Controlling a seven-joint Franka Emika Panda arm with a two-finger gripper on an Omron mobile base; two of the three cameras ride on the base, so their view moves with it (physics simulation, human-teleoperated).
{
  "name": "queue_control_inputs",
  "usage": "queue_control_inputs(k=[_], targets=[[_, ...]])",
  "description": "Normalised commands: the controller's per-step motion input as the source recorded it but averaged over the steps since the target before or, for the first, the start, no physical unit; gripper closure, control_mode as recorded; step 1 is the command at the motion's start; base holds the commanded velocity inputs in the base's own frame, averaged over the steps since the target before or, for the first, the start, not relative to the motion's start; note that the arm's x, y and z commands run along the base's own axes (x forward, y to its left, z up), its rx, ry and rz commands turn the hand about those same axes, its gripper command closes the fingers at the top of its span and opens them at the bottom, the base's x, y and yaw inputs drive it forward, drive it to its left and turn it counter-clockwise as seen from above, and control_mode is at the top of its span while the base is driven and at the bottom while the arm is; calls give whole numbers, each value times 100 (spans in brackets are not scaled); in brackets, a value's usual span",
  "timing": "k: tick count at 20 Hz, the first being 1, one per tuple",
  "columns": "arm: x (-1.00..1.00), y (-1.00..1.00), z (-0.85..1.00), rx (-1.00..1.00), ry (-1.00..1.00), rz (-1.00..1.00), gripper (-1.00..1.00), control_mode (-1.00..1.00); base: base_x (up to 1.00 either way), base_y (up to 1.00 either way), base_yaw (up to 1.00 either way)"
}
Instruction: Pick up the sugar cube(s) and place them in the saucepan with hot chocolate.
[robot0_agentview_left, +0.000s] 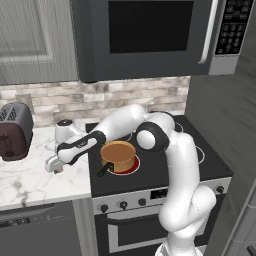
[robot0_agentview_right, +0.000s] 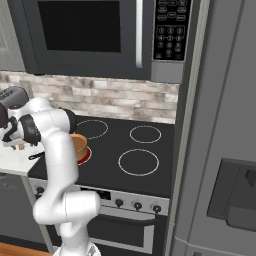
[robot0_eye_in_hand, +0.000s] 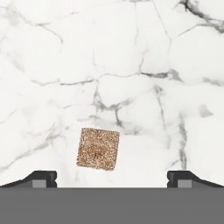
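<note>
One claw of ours hangs spread wide, grasping nothing, just over a sugar cube lying on the marble table; the saucepan sits on the stove right of that cube.

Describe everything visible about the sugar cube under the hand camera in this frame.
The sugar cube is a small tan-brown block with a grainy, speckled top face, seen from above as a slightly rotated square. It lies flat on the white marble counter, alone. Nothing grips it: the open end effector hangs above, its two dark fingertips wide apart on either side, the cube lying nearer that one.
</note>
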Motion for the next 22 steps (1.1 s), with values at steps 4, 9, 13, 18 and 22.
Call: queue_control_inputs(k=[4,9,13,18,22], targets=[[-3,0,0,0,0,0,-100,-100,0,0,0],[0,0,0,0,0,0,-100,-100,0,0,0],[0,0,0,0,0,0,-100,-100,0,0,0],[0,10,-2,0,0,0,-100,-100,0,0,0],[0,16,-3,0,0,0,-100,-100,0,0,0]])
